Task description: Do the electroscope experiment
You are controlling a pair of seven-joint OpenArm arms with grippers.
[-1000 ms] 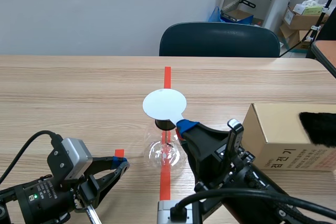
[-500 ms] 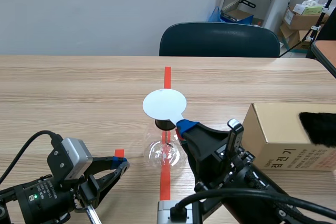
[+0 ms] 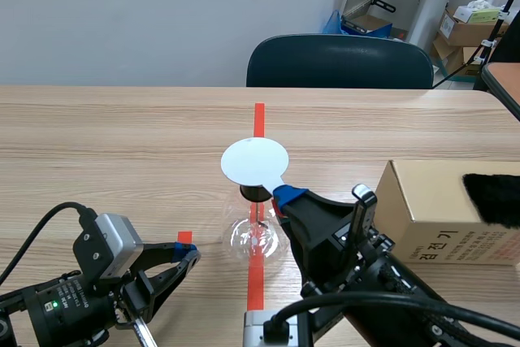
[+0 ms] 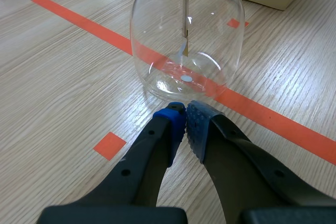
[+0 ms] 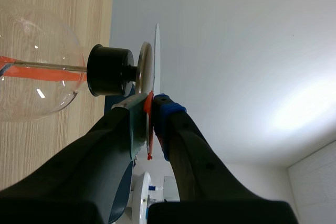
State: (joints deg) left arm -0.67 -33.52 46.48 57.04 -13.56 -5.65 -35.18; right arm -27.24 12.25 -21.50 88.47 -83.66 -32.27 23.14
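Disc over electroscope; box at right

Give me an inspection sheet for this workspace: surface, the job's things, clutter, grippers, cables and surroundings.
Surface: wooden table with orange-red tape marks.
Job's things: glass electroscope flask upright on the tape line; thin white disc at its top.
Clutter: cardboard box with black fur on it.
Grippers: right gripper fingers shut on the white disc's edge; left gripper fingers shut on nothing, tips just short of the flask.
Cables: black cable loops behind the left arm.
Surroundings: dark chair across the table; cartons in the corner.
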